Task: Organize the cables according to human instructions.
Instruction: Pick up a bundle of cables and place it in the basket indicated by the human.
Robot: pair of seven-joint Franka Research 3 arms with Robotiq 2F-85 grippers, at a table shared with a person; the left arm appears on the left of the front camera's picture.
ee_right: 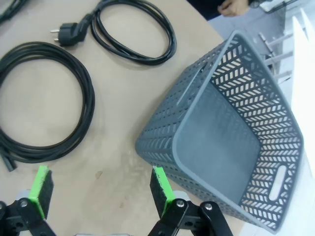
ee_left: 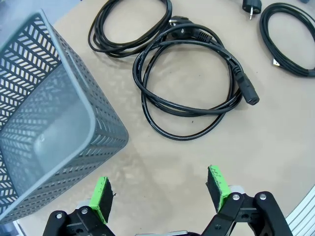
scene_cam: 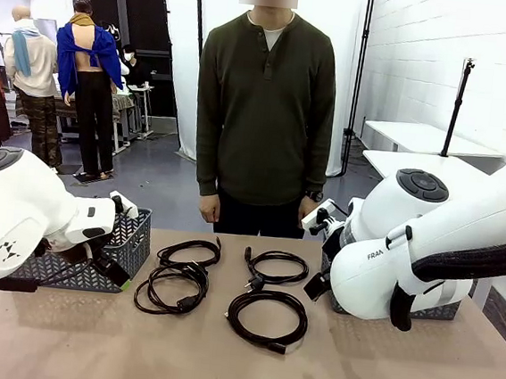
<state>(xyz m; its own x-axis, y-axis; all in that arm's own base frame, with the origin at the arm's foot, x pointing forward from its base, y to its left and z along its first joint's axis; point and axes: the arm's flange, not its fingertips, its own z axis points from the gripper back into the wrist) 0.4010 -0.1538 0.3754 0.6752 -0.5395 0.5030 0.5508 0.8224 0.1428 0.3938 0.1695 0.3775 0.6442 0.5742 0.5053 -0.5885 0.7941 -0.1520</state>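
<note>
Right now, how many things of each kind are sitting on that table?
Black coiled power cords: 4
Grey perforated plastic baskets: 2
Total: 6

Front view across the table (scene_cam: 397, 374) toward the person (scene_cam: 265, 110), both wrist views close, looking down — sharing the cables (ee_left: 248, 96)

Cable (ee_right: 86, 98) cut off, pic L edge

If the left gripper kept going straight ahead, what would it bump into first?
Probably bare tabletop, just short of the nearest coiled cable, beside the grey basket; depth is unclear.
</note>
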